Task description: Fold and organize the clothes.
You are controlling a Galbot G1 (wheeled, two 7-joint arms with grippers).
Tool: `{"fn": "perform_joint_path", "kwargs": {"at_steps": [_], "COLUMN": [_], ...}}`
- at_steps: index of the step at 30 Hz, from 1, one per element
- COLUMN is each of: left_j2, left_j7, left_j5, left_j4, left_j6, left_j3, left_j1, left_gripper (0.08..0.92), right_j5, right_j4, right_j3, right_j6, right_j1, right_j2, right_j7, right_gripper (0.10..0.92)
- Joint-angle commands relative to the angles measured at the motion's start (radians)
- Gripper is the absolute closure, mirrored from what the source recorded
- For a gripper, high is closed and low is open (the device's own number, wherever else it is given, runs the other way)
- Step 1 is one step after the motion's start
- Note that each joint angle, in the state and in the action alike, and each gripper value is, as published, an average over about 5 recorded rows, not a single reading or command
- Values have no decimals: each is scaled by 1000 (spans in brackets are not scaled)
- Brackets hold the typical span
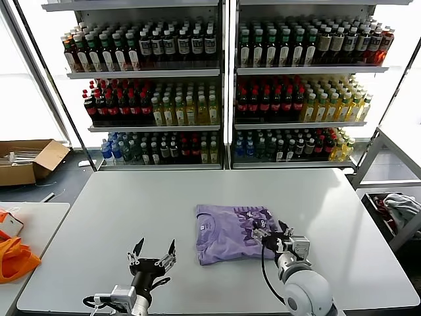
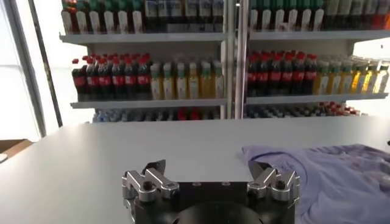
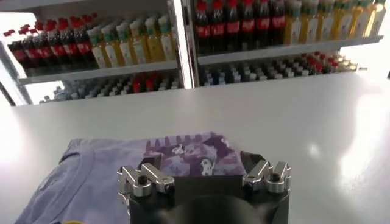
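Note:
The clothes, a lavender T-shirt [image 1: 227, 232], lie folded into a rough rectangle on the white table [image 1: 131, 204], with the dark purple print facing up on the right half. My right gripper [image 1: 271, 229] hovers open at the shirt's right near edge. In the right wrist view the print [image 3: 183, 152] lies just beyond the right gripper [image 3: 198, 161], and no cloth is pinched between its fingers. My left gripper [image 1: 153, 253] stands open over bare table, left of the shirt and apart from it. The left wrist view shows the left gripper [image 2: 207, 167] empty and the shirt [image 2: 329, 176] off to one side.
Drink shelves [image 1: 223, 85] full of bottles stand behind the table. A lower side table [image 1: 39, 217] at the left carries orange fabric [image 1: 14, 258]. A cardboard box [image 1: 26, 161] sits on the floor at the left, and a grey-white cloth bundle [image 1: 401, 207] lies at the right.

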Motion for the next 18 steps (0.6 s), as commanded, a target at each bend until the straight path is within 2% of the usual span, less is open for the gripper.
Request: {"fn": "perform_joint_path", "kwargs": {"at_steps": [1,9,14,18], "left_j2": [-17,-21,-23,-21], "left_j7": [3,5,0,11], "left_j5": [69,157,128,109], "left_j4": [-20,11,20,8], "left_j6": [-114,-238,-233,-178], "left_j3": [-1,-31,-41,-52], "left_j1": [-14,-42,-53,-50], "left_gripper": [177,177,177,177], "right_j5": [-233,-231,-249,-252], "right_j4": [44,10,29,33], "right_j3": [177,299,328,333], "right_j6": [40,90,109,100], "right_j1": [-23,-65,-91,-91], "right_j2": [-89,-133,-143,-134], "right_j7": [-78,-150,-204,-235], "right_gripper": [203,203,203,203]}}
